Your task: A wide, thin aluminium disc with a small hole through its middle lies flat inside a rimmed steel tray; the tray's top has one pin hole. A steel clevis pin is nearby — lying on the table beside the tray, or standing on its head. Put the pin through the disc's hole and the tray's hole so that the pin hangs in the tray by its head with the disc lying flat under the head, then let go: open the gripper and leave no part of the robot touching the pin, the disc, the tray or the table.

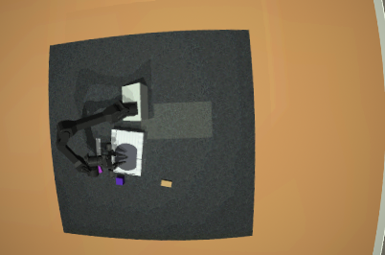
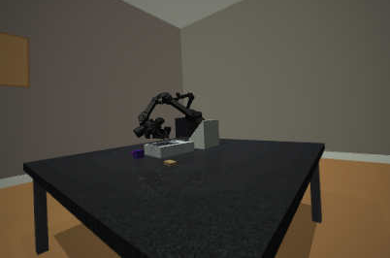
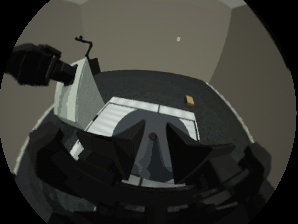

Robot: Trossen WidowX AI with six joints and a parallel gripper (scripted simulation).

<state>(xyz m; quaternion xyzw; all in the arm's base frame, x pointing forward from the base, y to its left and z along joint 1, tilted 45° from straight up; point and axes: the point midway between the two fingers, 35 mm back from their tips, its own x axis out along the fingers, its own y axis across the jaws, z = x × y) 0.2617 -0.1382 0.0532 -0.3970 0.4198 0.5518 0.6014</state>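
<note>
Gripper fingers are held apart above the aluminium disc in the steel tray, and what is probably the clevis pin's head is seen at its middle, so withdrawal should be made straight upward, unbrushed.
</note>
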